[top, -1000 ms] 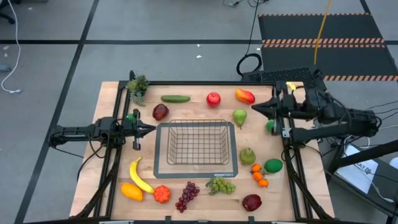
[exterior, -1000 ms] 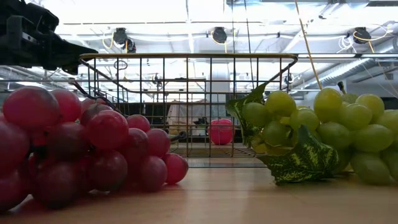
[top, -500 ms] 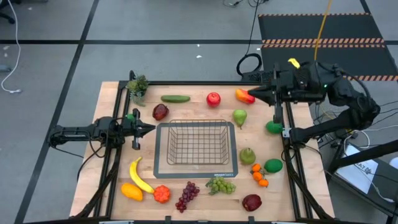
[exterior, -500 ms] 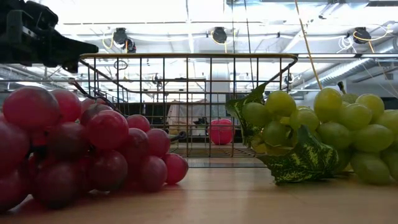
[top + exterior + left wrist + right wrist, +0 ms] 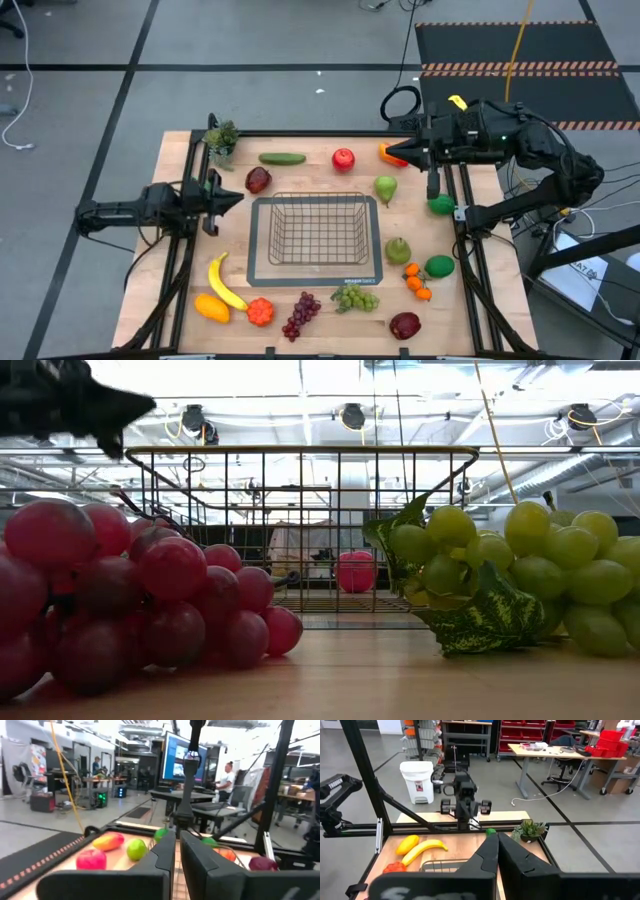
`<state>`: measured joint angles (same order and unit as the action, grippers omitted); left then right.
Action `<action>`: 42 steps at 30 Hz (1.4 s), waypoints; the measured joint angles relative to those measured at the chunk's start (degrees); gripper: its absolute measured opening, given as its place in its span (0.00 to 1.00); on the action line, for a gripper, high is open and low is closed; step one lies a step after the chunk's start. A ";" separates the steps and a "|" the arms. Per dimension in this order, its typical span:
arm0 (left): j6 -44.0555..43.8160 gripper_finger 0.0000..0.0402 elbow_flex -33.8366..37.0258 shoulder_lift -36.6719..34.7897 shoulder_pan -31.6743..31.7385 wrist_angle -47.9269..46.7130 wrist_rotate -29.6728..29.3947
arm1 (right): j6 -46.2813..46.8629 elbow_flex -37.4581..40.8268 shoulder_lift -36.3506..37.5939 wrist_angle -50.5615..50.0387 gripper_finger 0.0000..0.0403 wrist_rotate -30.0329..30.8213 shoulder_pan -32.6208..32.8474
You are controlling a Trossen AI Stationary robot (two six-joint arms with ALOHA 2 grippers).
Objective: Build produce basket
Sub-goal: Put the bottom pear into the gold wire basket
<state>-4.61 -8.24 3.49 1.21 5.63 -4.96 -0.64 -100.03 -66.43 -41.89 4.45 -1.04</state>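
At the centre of the wooden bench (image 5: 180, 300), the wire-mesh basket (image 5: 317, 238) sits with nothing in it on its dark base, the produce spread around it on all sides. Both dark arms reach in from the bench's two side edges: the left end effector (image 5: 236, 199) hovers beside the basket's left wall, fingers nearly together and holding nothing, while the right end effector (image 5: 391, 153) hangs near the far right corner with fingers closed and empty, right over the orange-red mango (image 5: 384, 150). Along the far edge lie a cucumber (image 5: 282, 158) and a red apple (image 5: 343, 158), with a small potted plant (image 5: 222, 137) at the far left corner. A yellow banana (image 5: 224, 283) lies near the left front corner. Red grapes (image 5: 301, 314) and green grapes (image 5: 354, 298) rest along the front edge, just before the basket.
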 joint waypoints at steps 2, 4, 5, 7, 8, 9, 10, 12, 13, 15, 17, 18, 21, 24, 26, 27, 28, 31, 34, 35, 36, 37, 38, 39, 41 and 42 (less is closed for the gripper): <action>0.19 0.08 -4.37 2.86 0.00 -1.99 -1.29 | -0.01 0.00 0.00 -0.02 0.00 0.00 0.00; 0.52 0.08 -9.20 6.06 0.00 -3.96 -1.68 | -0.02 0.00 0.00 -0.02 0.00 0.00 0.00; 1.08 0.08 -11.74 7.94 0.00 -4.95 -1.72 | -0.02 0.02 0.00 -0.02 0.00 0.02 0.00; 2.01 0.08 -17.20 11.88 0.00 -6.84 -1.72 | -0.02 0.02 0.02 -0.02 0.00 0.00 0.00; 2.35 0.08 -19.96 13.96 0.00 -7.79 -1.74 | -0.02 0.02 0.02 -0.02 0.00 0.00 0.00; 2.71 0.08 -22.78 16.00 0.00 -8.50 -1.73 | -0.02 0.02 0.02 -0.02 0.00 0.00 0.00; 3.04 0.08 -25.58 18.18 0.00 -9.18 -1.73 | -0.05 0.02 0.02 -0.02 0.00 0.02 0.00; 3.11 0.08 -31.27 22.31 0.00 -11.02 -1.82 | -0.06 0.02 0.02 -0.02 0.00 0.09 0.00; 2.54 0.08 -34.03 24.42 -0.02 -12.00 -2.28 | -0.04 0.02 0.02 -0.02 0.00 0.11 0.00; 0.75 0.08 -39.70 28.33 0.00 -13.92 -3.51 | -0.04 0.02 0.02 -0.02 0.00 0.12 0.00; -0.53 0.08 -45.54 31.78 0.00 -16.61 -4.20 | -0.04 0.02 0.02 -0.02 0.00 0.14 0.00; -0.69 0.08 -48.57 33.51 0.00 -17.90 -4.28 | -0.02 0.02 0.02 -0.02 0.00 0.15 0.00; -2.08 0.08 -57.90 38.99 -0.02 -22.22 -4.43 | -0.03 0.02 0.02 -0.04 0.00 0.17 0.00; -3.68 0.08 -67.24 44.57 0.00 -28.63 -4.53 | -0.02 0.02 0.02 -0.03 0.00 0.16 0.00; -4.80 0.08 -73.14 47.94 0.00 -33.08 -4.52 | -0.01 0.02 0.04 -0.03 0.00 0.11 0.00; -5.26 0.08 -75.79 49.61 0.00 -35.14 -4.50 | 0.00 0.02 0.04 -0.03 0.00 0.10 0.00; -6.15 0.08 -78.26 51.17 0.00 -36.93 -4.41 | 0.00 0.02 0.04 -0.02 0.00 0.09 0.00; -8.38 0.08 -84.24 55.20 0.00 -40.12 -4.17 | 0.00 0.04 0.04 -0.02 0.00 0.07 0.00; -7.92 0.08 -87.97 58.26 0.00 -40.63 -4.70 | 0.33 0.04 0.04 0.02 0.00 -0.06 0.00; -7.78 0.08 -89.01 59.26 0.00 -40.59 -4.26 | 0.66 0.04 0.04 0.11 0.00 -0.09 0.00; -7.33 0.08 -89.93 60.20 0.00 -40.61 -3.95 | 1.34 0.05 0.04 0.33 0.00 -0.11 0.00; -6.77 0.08 -90.73 61.04 0.00 -40.69 -3.88 | 2.27 0.07 0.11 0.54 0.00 -0.11 0.00; -6.17 0.08 -91.44 61.83 -0.02 -40.67 -3.85 | 3.18 0.07 0.19 0.51 0.00 -0.13 0.00; -5.61 0.08 -92.11 62.63 -0.02 -40.66 -3.85 | 4.17 0.07 0.26 0.44 0.00 -0.11 0.00; -5.16 0.08 -92.99 64.01 0.00 -40.63 -3.79 | 6.38 0.07 0.49 0.05 0.00 -0.15 0.00; -5.14 0.08 -93.29 64.59 0.00 -40.68 -3.82 | 7.35 0.07 0.62 -0.35 0.00 -0.15 0.00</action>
<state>-9.75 -101.53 68.08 1.21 -35.05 -8.78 6.70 -99.96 -65.82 -42.24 4.29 -1.04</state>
